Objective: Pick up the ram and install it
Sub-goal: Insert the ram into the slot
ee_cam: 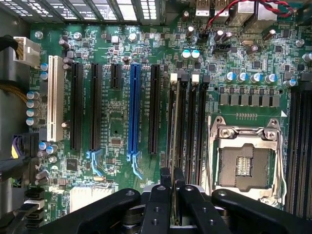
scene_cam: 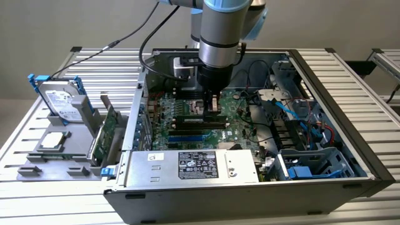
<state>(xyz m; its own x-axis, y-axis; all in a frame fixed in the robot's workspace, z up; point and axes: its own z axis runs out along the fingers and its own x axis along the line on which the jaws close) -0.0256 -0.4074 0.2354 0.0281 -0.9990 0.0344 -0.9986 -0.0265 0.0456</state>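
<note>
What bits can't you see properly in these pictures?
- Exterior view: power supply label print, too small to read.
- Exterior view: memory slots under the gripper, partly hidden by the arm.
- Wrist view: anything held between the shut gripper's fingers, covered by them.
- Wrist view: memory slots beyond the CPU socket, cut off by the edge.

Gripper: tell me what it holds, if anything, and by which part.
The gripper holds the ram, seen edge-on. It is pinched across its flat faces at the upper edge, above the motherboard's memory slots.

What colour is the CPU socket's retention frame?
Silver metal; the CPU socket's retention frame shows best in the wrist view.
</note>
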